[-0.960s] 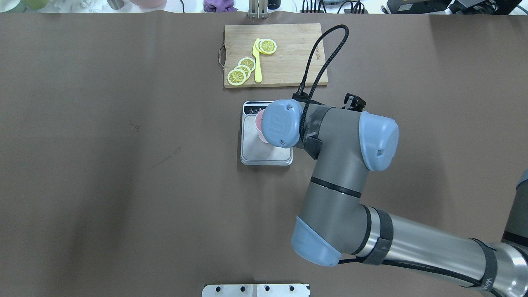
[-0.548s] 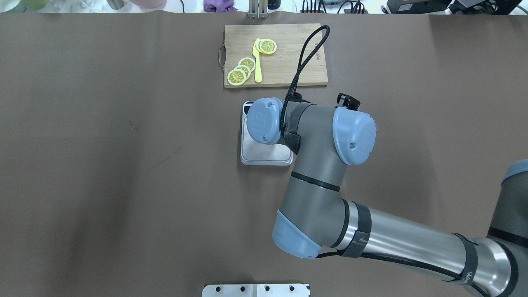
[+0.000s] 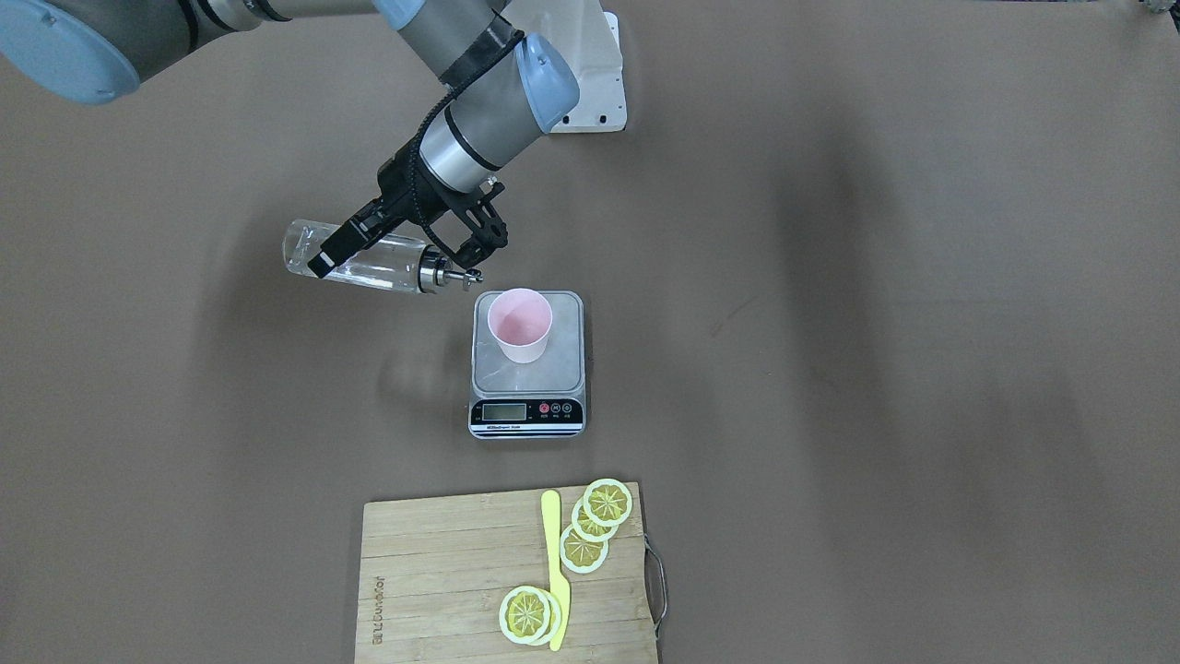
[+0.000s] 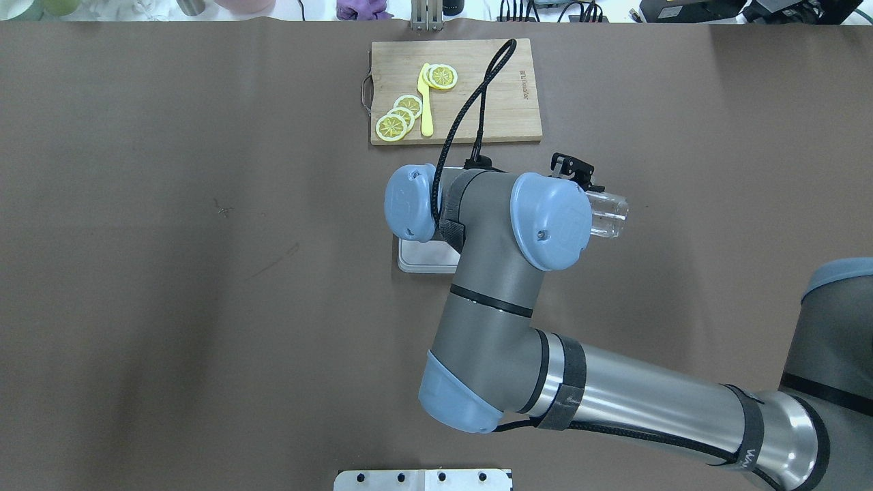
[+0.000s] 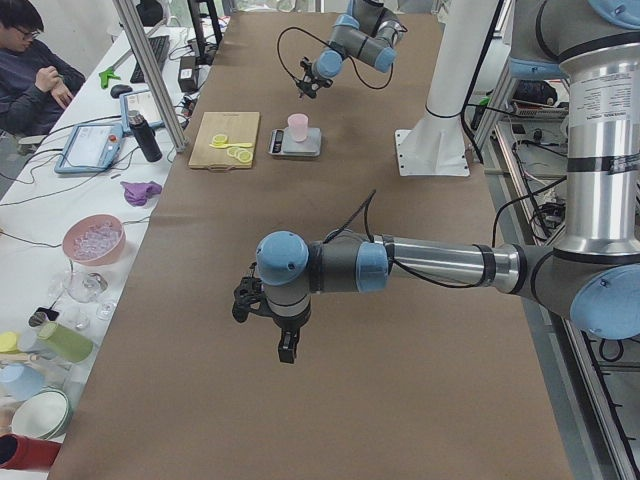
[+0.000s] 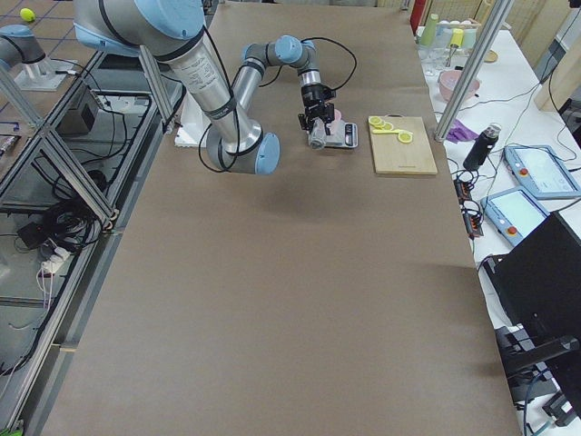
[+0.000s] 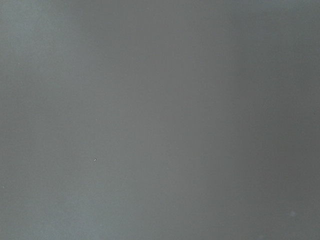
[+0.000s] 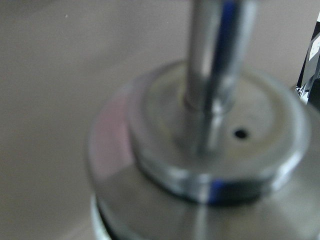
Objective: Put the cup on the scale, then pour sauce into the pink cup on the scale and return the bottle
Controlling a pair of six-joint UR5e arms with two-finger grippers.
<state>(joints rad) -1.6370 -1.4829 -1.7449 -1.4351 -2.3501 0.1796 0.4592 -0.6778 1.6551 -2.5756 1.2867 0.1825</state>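
The pink cup (image 3: 520, 325) stands upright on the scale (image 3: 527, 376) near the middle of the table. My right gripper (image 3: 398, 260) is shut on the clear glass bottle (image 3: 355, 262) and holds it almost level above the table. The metal spout (image 3: 452, 274) points at the cup and ends just short of its rim. I see no stream of sauce. In the overhead view my right arm hides the cup; only the bottle's base (image 4: 607, 215) and a corner of the scale (image 4: 423, 256) show. The right wrist view shows the blurred spout cap (image 8: 210, 150). My left gripper (image 5: 285, 345) hangs far off, empty; I cannot tell whether it is open or shut.
A wooden cutting board (image 3: 442, 590) with lemon slices (image 3: 590, 535) and a yellow knife (image 3: 553, 572) lies beyond the scale, also in the overhead view (image 4: 498, 88). A side bench with bowls and bottles (image 5: 90, 240) runs along the far table edge.
My right arm has swung left over the scale and now covers the cup from above. The wrist has turned, and the bottle's base now sticks out on the right.
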